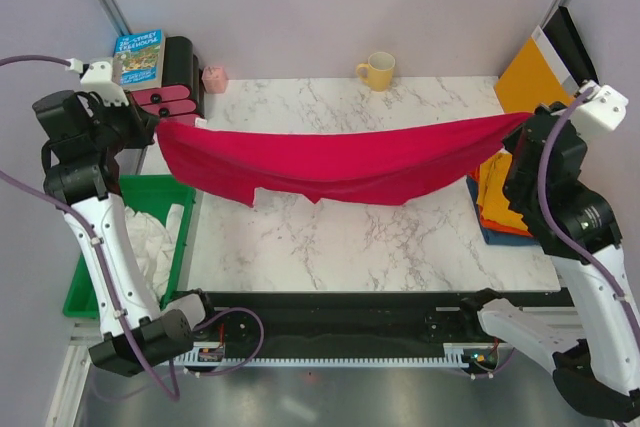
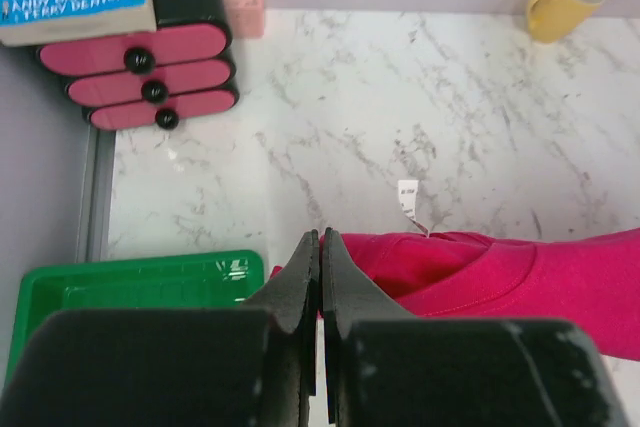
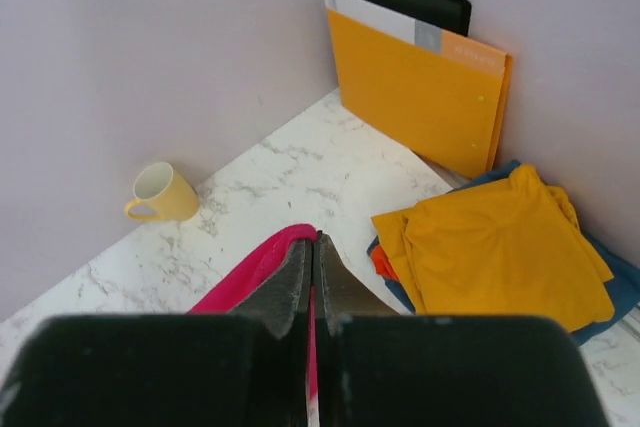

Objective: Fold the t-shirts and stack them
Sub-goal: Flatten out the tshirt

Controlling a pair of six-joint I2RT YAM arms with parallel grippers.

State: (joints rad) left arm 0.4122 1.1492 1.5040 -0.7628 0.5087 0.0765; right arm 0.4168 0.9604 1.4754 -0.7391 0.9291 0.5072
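Observation:
A crimson red t-shirt [image 1: 340, 162] hangs stretched in the air between my two grippers, sagging in the middle above the marble table [image 1: 380, 247]. My left gripper [image 1: 160, 125] is shut on its left end; the left wrist view shows the red cloth [image 2: 480, 272] and a white tag beside the closed jaws [image 2: 321, 237]. My right gripper [image 1: 520, 127] is shut on its right end; red cloth [image 3: 250, 272] runs between the closed jaws [image 3: 313, 242]. A stack of folded shirts, mustard-yellow [image 3: 500, 242] on top of orange-red and blue, lies at the table's right edge [image 1: 490, 202].
A green bin [image 1: 130, 247] with white cloth [image 1: 150, 237] sits left of the table. A black-and-pink case [image 1: 175, 82] with a book [image 1: 138, 55] on it stands at the back left, next to a small pink box [image 1: 214, 78]. A yellow mug [image 1: 377, 70] stands at the back. An orange envelope [image 1: 535, 72] leans at the back right.

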